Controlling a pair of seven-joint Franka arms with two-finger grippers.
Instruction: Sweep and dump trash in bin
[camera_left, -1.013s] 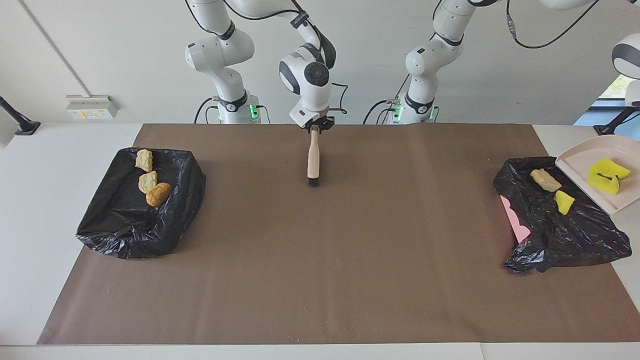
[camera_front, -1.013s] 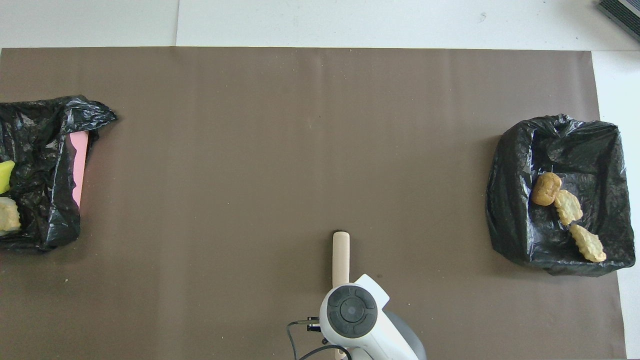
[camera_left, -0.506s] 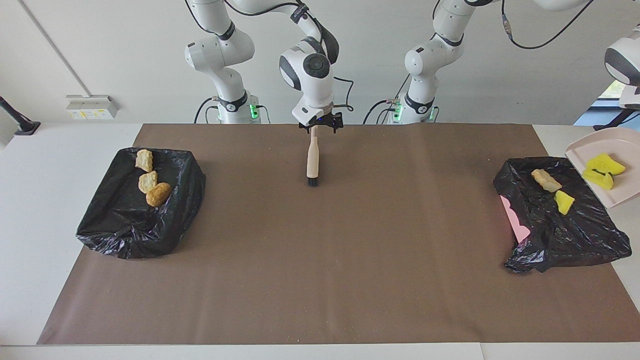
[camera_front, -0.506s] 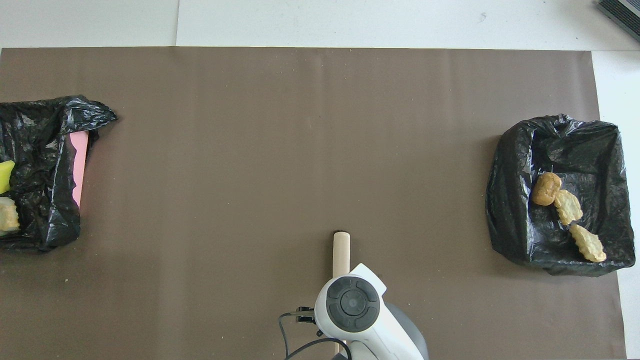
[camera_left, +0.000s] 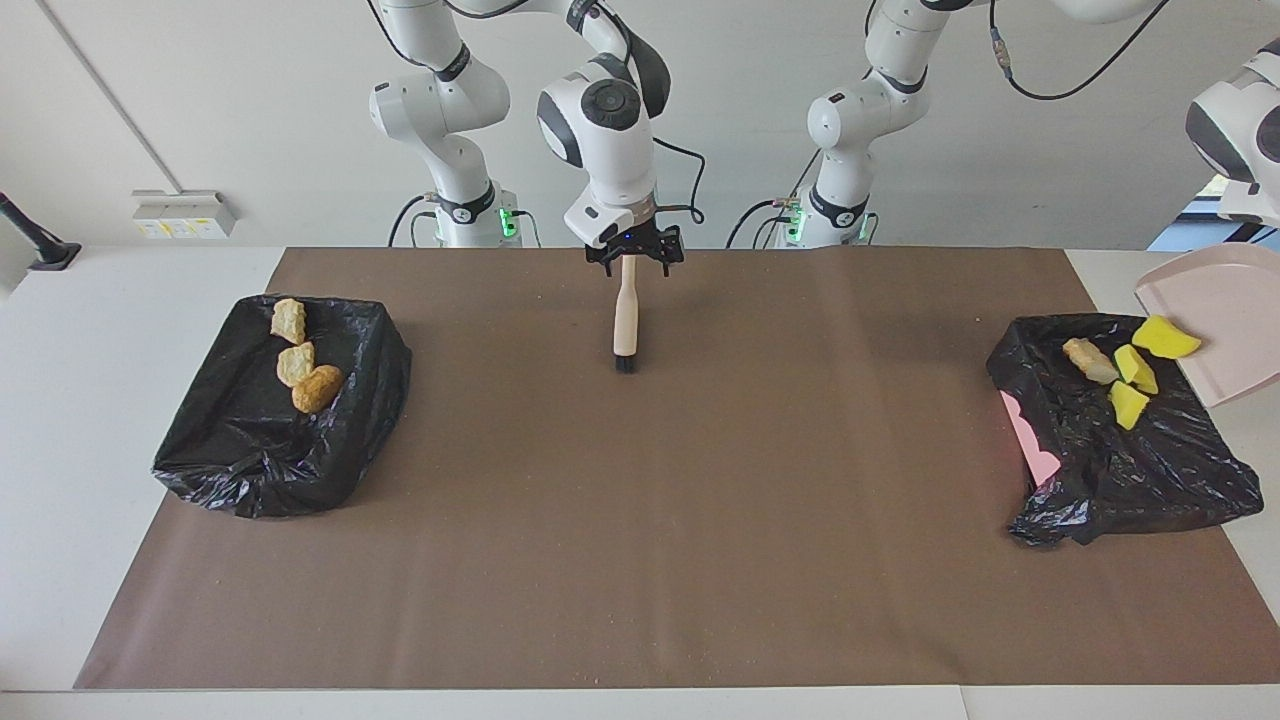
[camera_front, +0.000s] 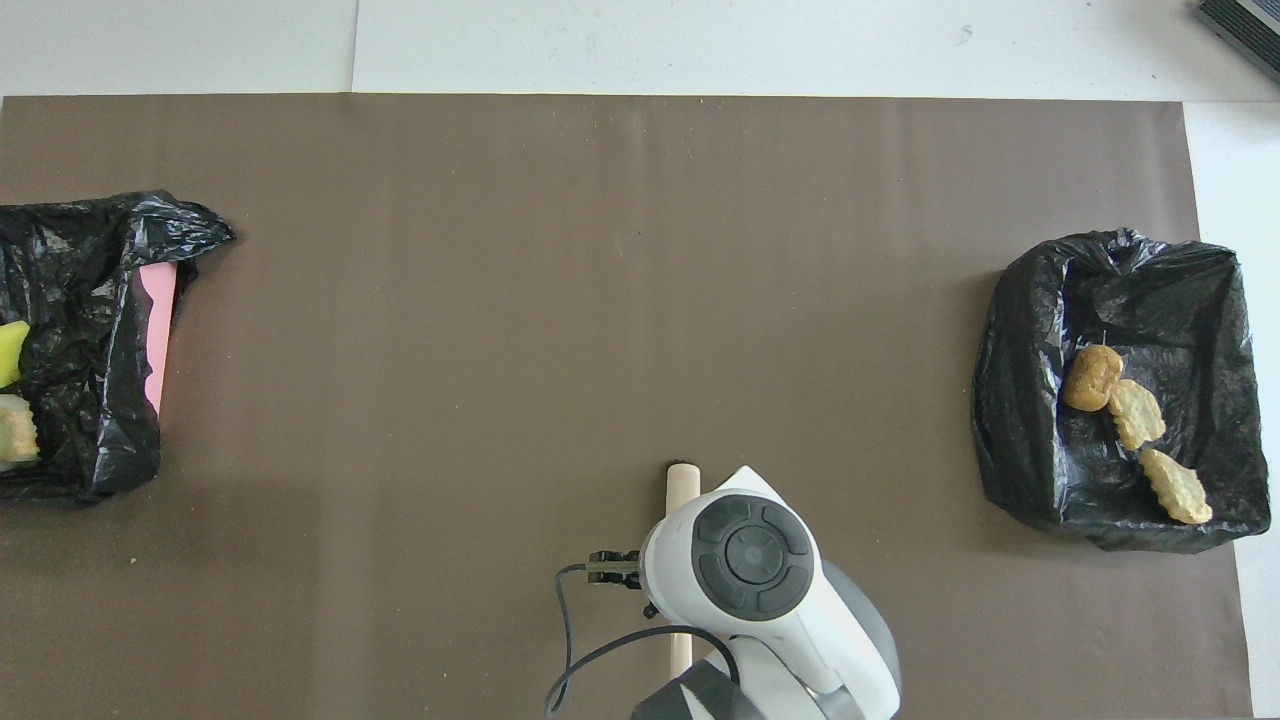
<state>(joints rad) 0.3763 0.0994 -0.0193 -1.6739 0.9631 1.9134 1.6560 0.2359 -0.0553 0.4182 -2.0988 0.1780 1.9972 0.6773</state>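
Facing view: high, across from the robots, looking back at them.
Overhead view: above the robots, looking steeply down.
Shared: brown paper-covered tabletop (camera_left: 700, 500) (camera_front: 600, 250).

Both arms are glossy white with rounded joint housings, dark grey bands and round dark end caps; black cables loop along the upper links. Green lights glow at the two bases by the brown mat (camera_left: 640, 470). The right gripper (camera_left: 634, 250) is black

White wall (camera_left: 200, 100), white table (camera_left: 100, 330), brown mat (camera_left: 700, 500), window (camera_left: 1235, 170)
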